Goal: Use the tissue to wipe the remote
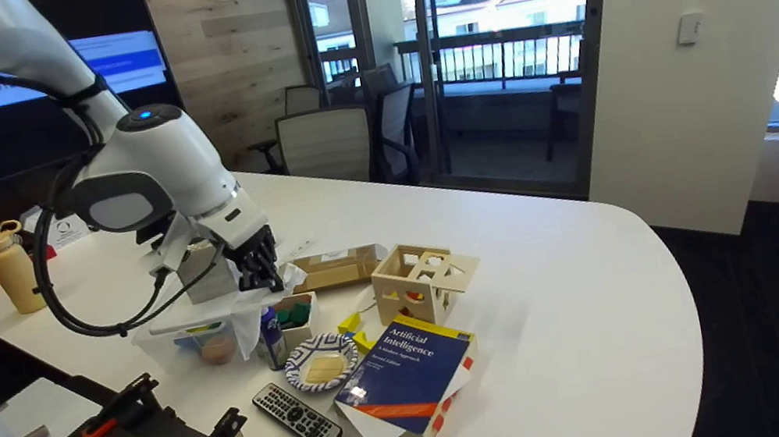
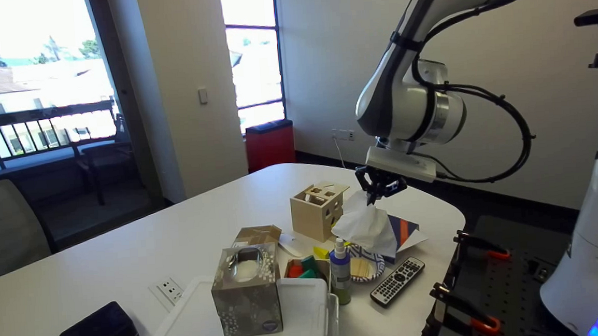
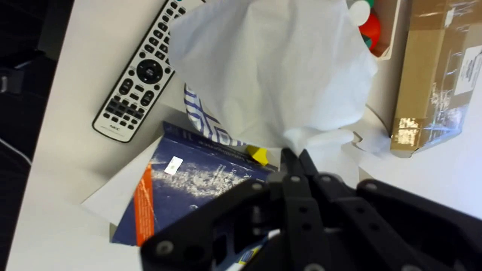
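The remote is slim, with a silver face, dark edges and rows of small buttons. It lies flat on the table near its robot-side edge in both exterior views [image 1: 298, 417] [image 2: 398, 281]. It also shows in the wrist view [image 3: 130, 86], where the tissue covers part of its upper end. My gripper [image 3: 295, 152] is shut on a white tissue [image 3: 278, 75], which hangs spread out from the fingertips. In an exterior view the gripper [image 2: 371, 200] holds the tissue [image 2: 367, 226] in the air near the patterned plate, apart from the remote.
A blue book [image 1: 407, 370] and patterned plate [image 1: 298, 380] lie beside the remote. A purple spray bottle [image 2: 341, 274] stands by an open box of blocks. A wooden shape box [image 2: 310, 216], a cardboard package [image 1: 336, 268] and a tissue box [image 2: 250, 301] on a white-lidded bin [image 2: 307, 305] stand around.
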You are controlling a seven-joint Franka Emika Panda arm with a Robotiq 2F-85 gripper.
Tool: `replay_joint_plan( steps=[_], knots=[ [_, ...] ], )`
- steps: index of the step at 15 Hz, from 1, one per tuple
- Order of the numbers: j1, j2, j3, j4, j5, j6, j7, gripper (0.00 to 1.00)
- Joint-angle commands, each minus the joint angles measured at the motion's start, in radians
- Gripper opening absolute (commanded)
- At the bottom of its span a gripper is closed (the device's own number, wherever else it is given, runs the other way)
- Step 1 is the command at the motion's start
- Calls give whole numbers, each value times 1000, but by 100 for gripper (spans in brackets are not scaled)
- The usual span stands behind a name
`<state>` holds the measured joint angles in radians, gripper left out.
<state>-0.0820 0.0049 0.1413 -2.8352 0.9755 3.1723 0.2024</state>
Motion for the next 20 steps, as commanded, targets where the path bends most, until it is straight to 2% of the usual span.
replay_joint_plan(
  steps=[1, 8, 12, 15, 20],
  knots=[
    [13, 84, 1, 4, 61, 52, 17, 0],
    [31, 251, -47, 31, -6, -31, 36, 0],
    [45, 346, -64, 86, -32, -34, 25, 0],
    [28, 411, -46, 147, -38, -17, 3, 0],
    [39, 528, -76, 239, -70, -36, 9, 0]
  ],
)
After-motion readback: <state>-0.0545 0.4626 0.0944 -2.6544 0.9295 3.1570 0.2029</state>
